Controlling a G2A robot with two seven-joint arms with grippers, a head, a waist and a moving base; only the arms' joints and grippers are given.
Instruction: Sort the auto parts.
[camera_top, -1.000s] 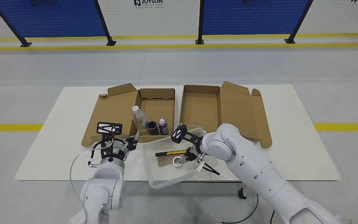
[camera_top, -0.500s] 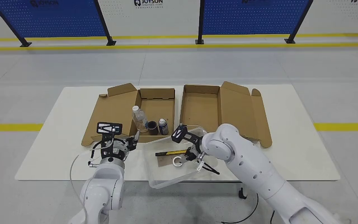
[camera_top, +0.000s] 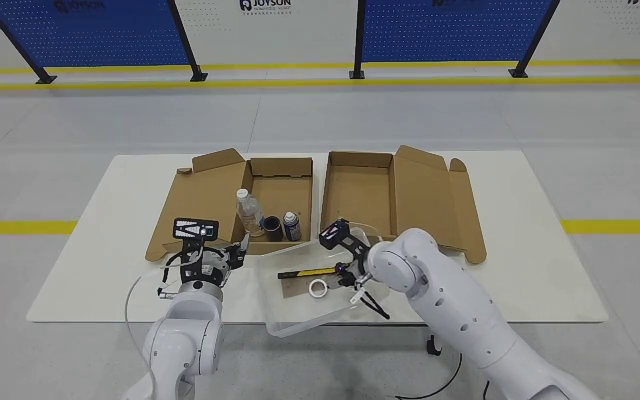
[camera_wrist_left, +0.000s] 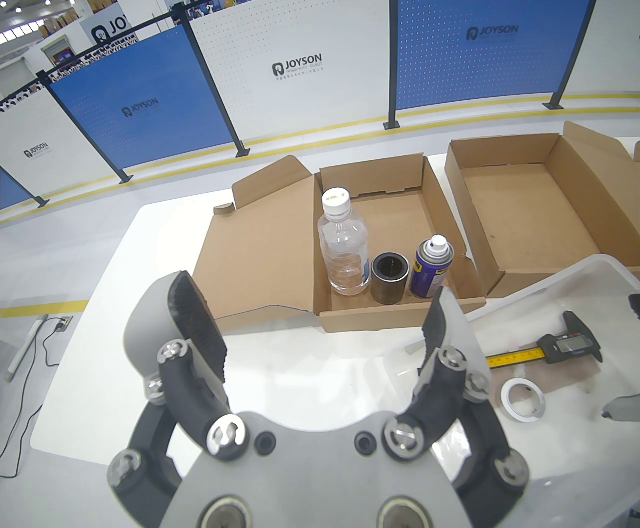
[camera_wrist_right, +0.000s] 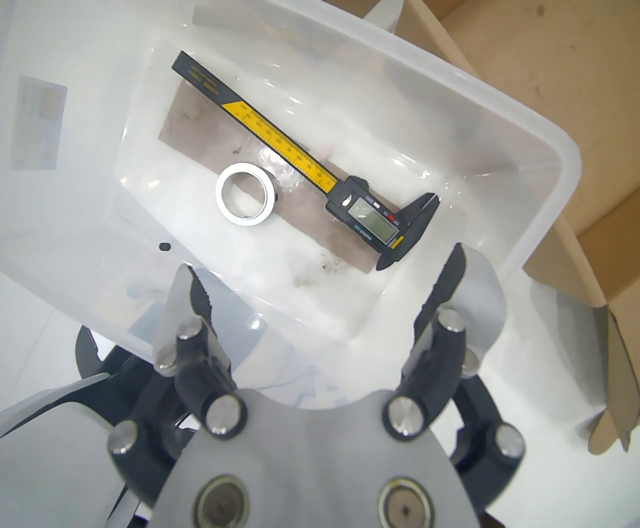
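Right hand (camera_wrist_right: 325, 270) has shifted slightly right over the bin (camera_wrist_right: 450, 125), released; left hand (camera_wrist_left: 311, 290) released.

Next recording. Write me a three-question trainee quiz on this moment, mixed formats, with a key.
1. True or false: the caliper lies in the clear bin.
2. What stands between the bottle and the spray can? A) black cylinder B) wrench C) cup
3. Fill in: the left end effector and the right end effector are both ____.
Key: 1 true; 2 A; 3 open.
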